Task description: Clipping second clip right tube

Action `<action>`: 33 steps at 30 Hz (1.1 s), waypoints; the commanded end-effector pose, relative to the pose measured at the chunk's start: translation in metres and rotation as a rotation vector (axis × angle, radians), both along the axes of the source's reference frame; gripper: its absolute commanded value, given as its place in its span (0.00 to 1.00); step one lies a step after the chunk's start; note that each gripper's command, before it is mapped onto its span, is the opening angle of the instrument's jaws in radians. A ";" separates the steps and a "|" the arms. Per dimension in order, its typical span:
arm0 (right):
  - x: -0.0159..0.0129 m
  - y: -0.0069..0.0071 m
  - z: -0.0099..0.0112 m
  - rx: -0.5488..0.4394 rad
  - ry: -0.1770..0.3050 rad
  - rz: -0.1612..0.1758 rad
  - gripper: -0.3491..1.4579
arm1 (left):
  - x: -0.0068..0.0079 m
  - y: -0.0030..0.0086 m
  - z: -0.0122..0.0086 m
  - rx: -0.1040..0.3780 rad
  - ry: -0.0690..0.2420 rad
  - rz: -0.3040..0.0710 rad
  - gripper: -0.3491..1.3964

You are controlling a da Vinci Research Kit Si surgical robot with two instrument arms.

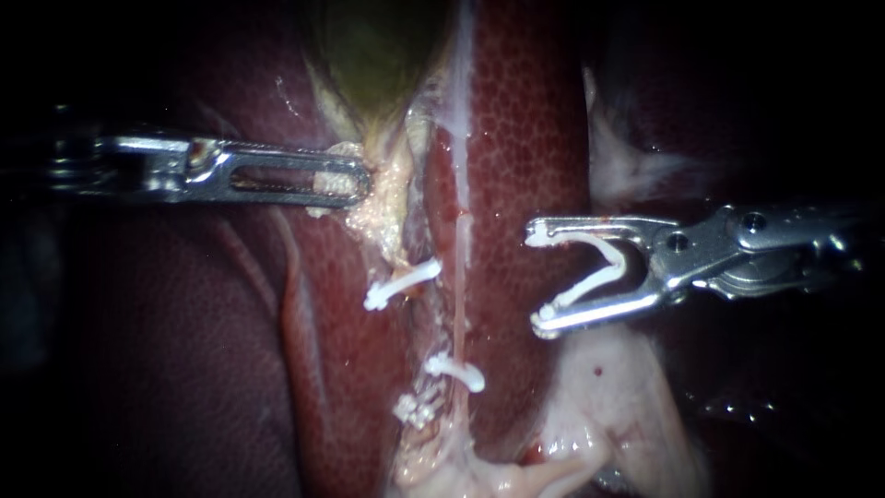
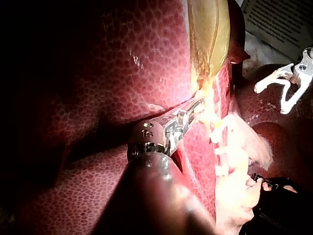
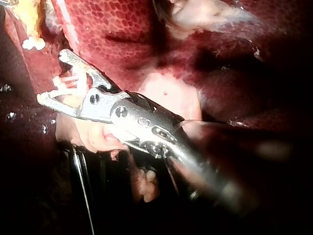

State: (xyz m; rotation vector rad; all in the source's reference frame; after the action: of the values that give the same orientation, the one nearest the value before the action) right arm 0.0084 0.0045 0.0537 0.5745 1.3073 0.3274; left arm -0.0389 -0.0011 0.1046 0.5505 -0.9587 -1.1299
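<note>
Left instrument: our left instrument [image 1: 359,181] comes in from 9 o'clock. Its slotted jaws lie together, clamped on pale tissue [image 1: 383,207] at the foot of the gallbladder [image 1: 378,46].
Left wrist view: the left instrument [image 2: 195,107] has its jaw tips buried in bright tissue just below the yellow-green gallbladder [image 2: 208,34]. The right instrument [image 2: 270,99] stands well apart, beside it.
Right instrument: our right instrument [image 1: 539,277] enters from 3 o'clock. Its jaws are spread wide, and each one bears on a leg of the loaded clip [image 1: 599,263] seated between them, so they are grasping that clip.
Right wrist view: the right instrument [image 3: 52,77] shows the same wide spread, with the white loaded clip [image 3: 68,83] bent open between the jaws.
Right tube: the right tube [image 1: 458,304] is a thin pink strand running from 12 to 6 o'clock at the centre, along the edge of the liver [image 1: 525,120].
Loaded clip's place: at 3 o'clock from the right tube, near it but not touching. Its open mouth faces the tube.
Lower clip: the lower clip [image 1: 458,371] is a white clip lying across the right tube, toward 6 o'clock.
Upper clip: the upper clip [image 1: 401,284] sits at 10 o'clock from the lower clip, just left of the right tube.
</note>
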 end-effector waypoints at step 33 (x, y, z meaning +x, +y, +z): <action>0.0013 -0.0019 0.0038 -0.024 0.009 -0.009 0.52 | 0.0060 0.0033 -0.0072 0.006 -0.005 -0.042 0.00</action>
State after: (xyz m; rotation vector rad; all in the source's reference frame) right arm 0.0100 0.0023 0.0581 0.5624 1.3168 0.3036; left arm -0.0329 0.0022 0.0973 0.5413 -0.9753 -1.1699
